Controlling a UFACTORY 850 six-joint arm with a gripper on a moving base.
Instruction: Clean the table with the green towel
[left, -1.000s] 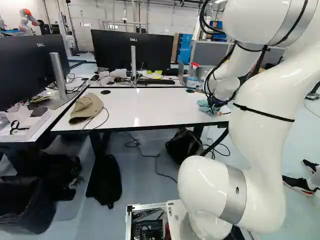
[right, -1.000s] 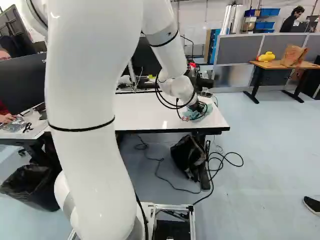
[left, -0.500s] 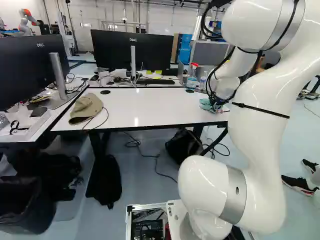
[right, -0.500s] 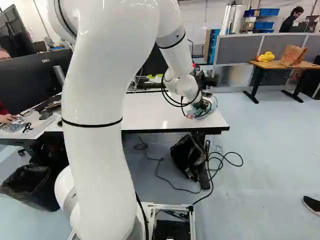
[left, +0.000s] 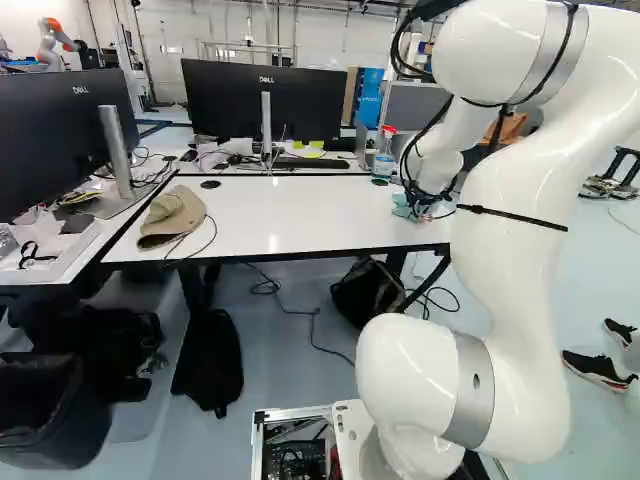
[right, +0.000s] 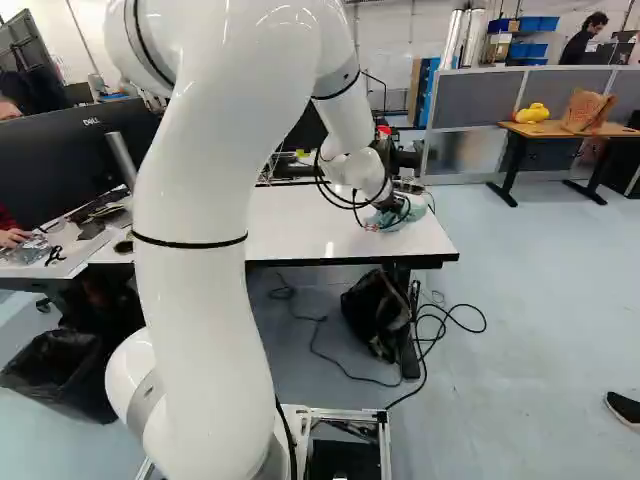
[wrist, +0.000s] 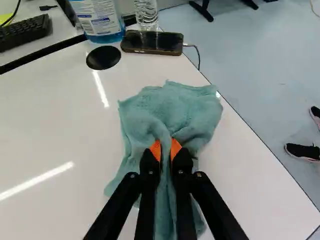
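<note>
Left base view alone shows the tan fabric cap (left: 172, 216) on the glossy white table (left: 300, 220); right base view adds a rounded yellow object (right: 532, 113), with the black two-fingered gripper (right: 393, 208) at the table's right end; wrist view has fingers pinching the crumpled green cloth towel (wrist: 172, 107) on the tabletop, flat dark phone (wrist: 152, 43) ahead.

green towel (wrist: 167, 107) | rumpled, pinched | on white table (wrist: 55, 130), near edge
</note>
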